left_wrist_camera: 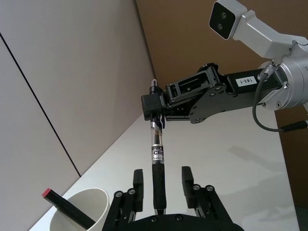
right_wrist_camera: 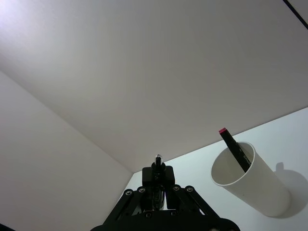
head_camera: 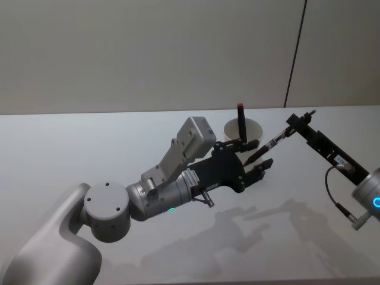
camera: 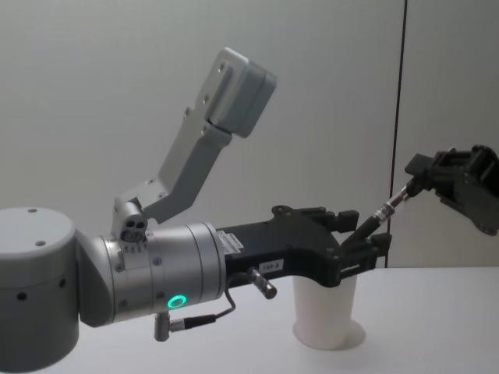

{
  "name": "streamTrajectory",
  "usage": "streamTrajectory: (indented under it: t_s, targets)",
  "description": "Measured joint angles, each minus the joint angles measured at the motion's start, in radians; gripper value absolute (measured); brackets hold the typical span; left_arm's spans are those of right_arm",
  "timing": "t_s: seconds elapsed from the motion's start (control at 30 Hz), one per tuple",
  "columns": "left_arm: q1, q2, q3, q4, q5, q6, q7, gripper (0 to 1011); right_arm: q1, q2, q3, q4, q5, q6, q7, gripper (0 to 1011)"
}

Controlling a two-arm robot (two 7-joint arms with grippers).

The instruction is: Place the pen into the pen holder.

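Note:
The pen (left_wrist_camera: 156,144), a clear barrel with a black grip, hangs in the air between my two grippers. My right gripper (head_camera: 295,126) is shut on its upper end. Its black grip end lies between the fingers (left_wrist_camera: 138,185) of my left gripper (head_camera: 256,155), which stands open with a gap on each side of the pen. The pen holder (head_camera: 243,129), a white paper cup, stands on the table just behind the left gripper and holds a black marker (head_camera: 240,119) with a red cap. From the chest view the pen holder (camera: 327,308) sits below the left gripper (camera: 360,234).
The white table (head_camera: 89,148) runs back to a plain wall with a dark vertical seam (head_camera: 295,53). The left arm's wrist camera housing (head_camera: 193,139) rises above its forearm, and a cable (head_camera: 335,190) loops off the right arm.

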Motion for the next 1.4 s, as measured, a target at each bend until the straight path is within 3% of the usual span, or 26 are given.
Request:
streamTrajectory:
  t_s: [0.3, 0.57, 1.07, 1.4]
  targets:
    - [0.0, 0.0, 0.0, 0.0, 0.0, 0.0, 0.0, 776, 0.007, 0.009, -0.009, 0.005, -0.045, -0.029, 0.013, 133]
    - [0.0, 0.0, 0.0, 0.0, 0.0, 0.0, 0.0, 992, 0.055, 0.028, -0.012, 0.053, -0.144, -0.072, 0.059, 133]
    - [0.0, 0.0, 0.0, 0.0, 0.0, 0.0, 0.0, 1004, 0.193, 0.051, -0.006, 0.199, -0.262, -0.141, 0.172, 133]
    - [0.0, 0.0, 0.0, 0.0, 0.0, 0.0, 0.0, 1004, 0.32, 0.051, -0.018, 0.345, -0.323, -0.182, 0.305, 133]
